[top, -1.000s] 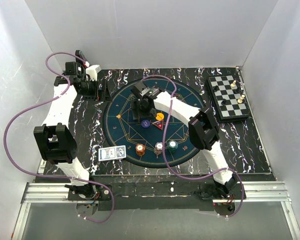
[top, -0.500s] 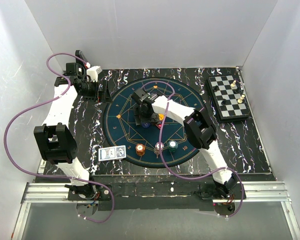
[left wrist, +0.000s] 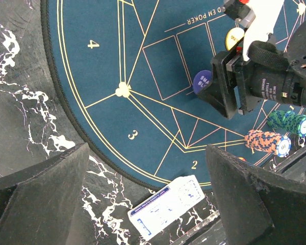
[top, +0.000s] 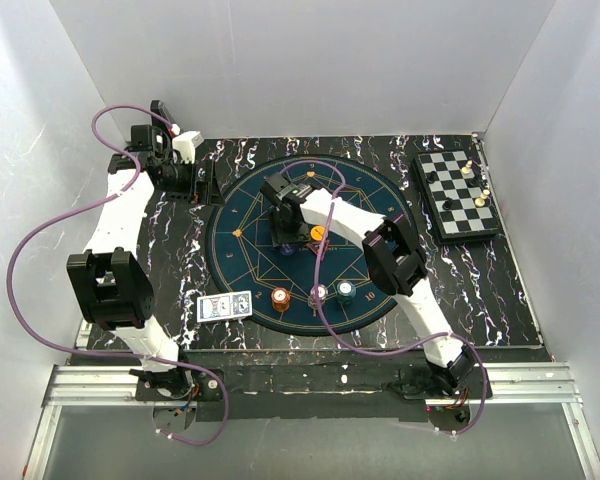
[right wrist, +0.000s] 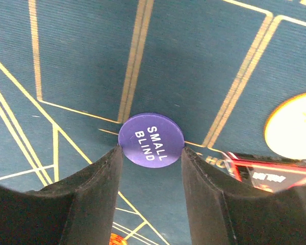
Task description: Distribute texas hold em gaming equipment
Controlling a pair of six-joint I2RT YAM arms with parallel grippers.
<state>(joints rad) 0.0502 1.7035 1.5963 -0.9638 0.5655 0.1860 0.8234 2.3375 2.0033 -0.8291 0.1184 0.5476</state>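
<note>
A purple disc (right wrist: 151, 138) marked SMALL BLIND lies flat on the dark-blue mat (top: 240, 215). My right gripper (right wrist: 151, 149) is down over it, and both fingers touch the disc's opposite edges. To its right lie a yellow disc (right wrist: 293, 125) and a red-white triangle marker (right wrist: 275, 171). Orange (top: 280, 298), maroon (top: 318, 294) and teal (top: 346, 290) chip stacks stand at the mat's near edge. Playing cards (top: 225, 305) lie beside the mat at near left. My left gripper (left wrist: 147, 149) hangs open and empty above the mat's far left rim.
A chessboard (top: 455, 195) with small pieces sits at the far right of the black marbled table (top: 500, 290). White walls close in the table on three sides. The right arm stretches across the mat's middle.
My right gripper has come down toward the near side onto the purple disc, and its fingers have narrowed until they touch it. The left arm has stayed still.
</note>
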